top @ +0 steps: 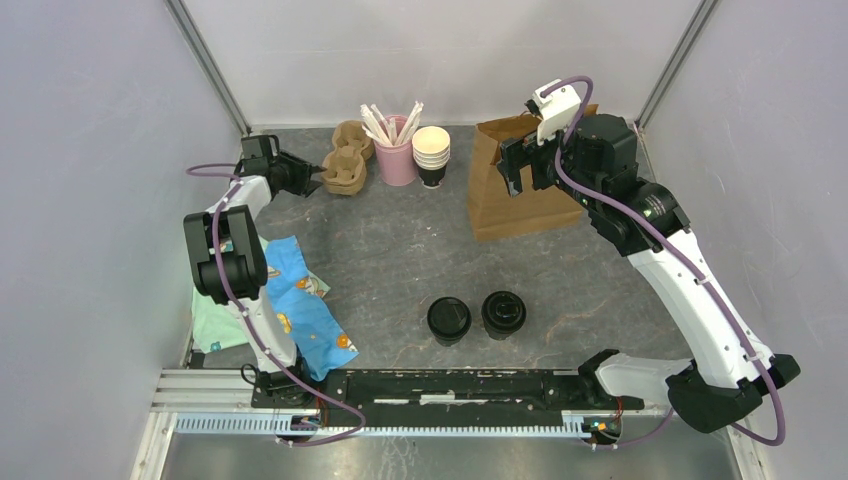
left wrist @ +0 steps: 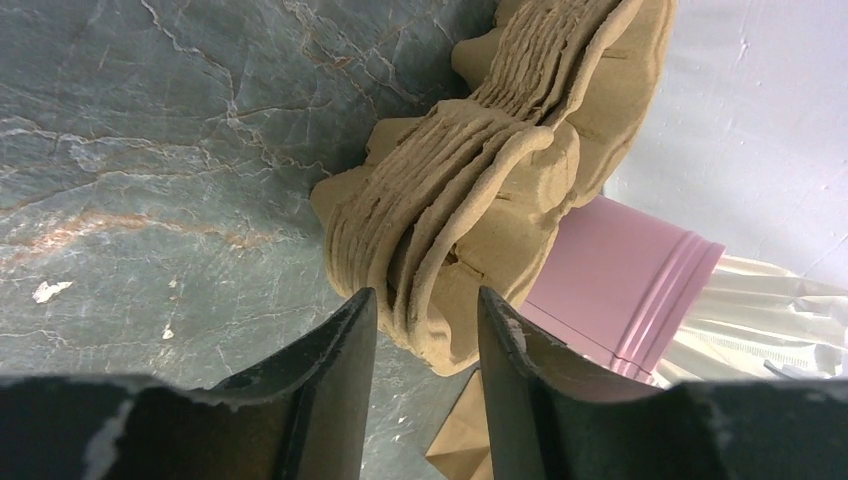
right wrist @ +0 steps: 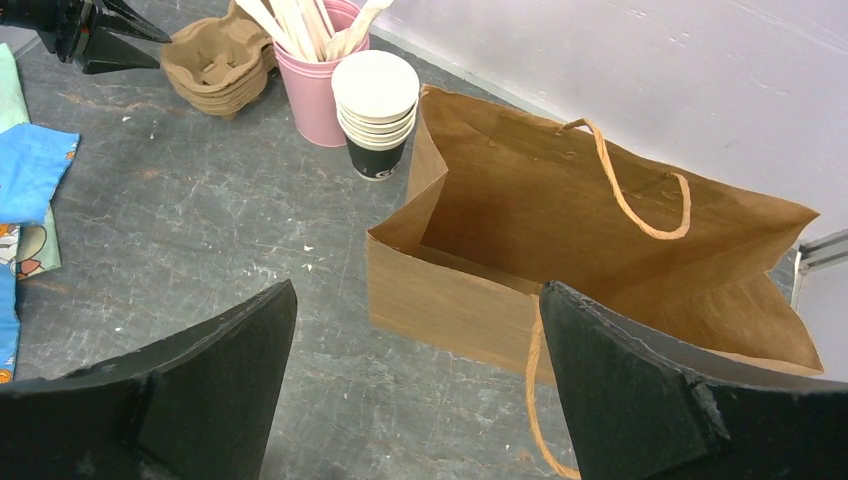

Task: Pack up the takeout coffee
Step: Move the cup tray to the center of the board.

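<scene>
Grey marbled tabletop [top: 400,240], enclosed by pale walls [top: 90,120]. Right gripper [right wrist: 417,288] is held spread above bag [right wrist: 520,190]; left gripper [left wrist: 425,292] is set astride carriers [left wrist: 450,200], though clamping cannot be told.

The left white-and-black arm [top: 240,255] stretched forward to the far left. Its wrist was tilted down and low, and the left black two-finger pincer [left wrist: 424,300] had its fingers only narrowly parted. The right white-and-black arm [top: 690,285] rose toward the far right, elbow high and wrist tipped downward. The right black two-finger pincer [right wrist: 418,295] was spread wide.
</scene>
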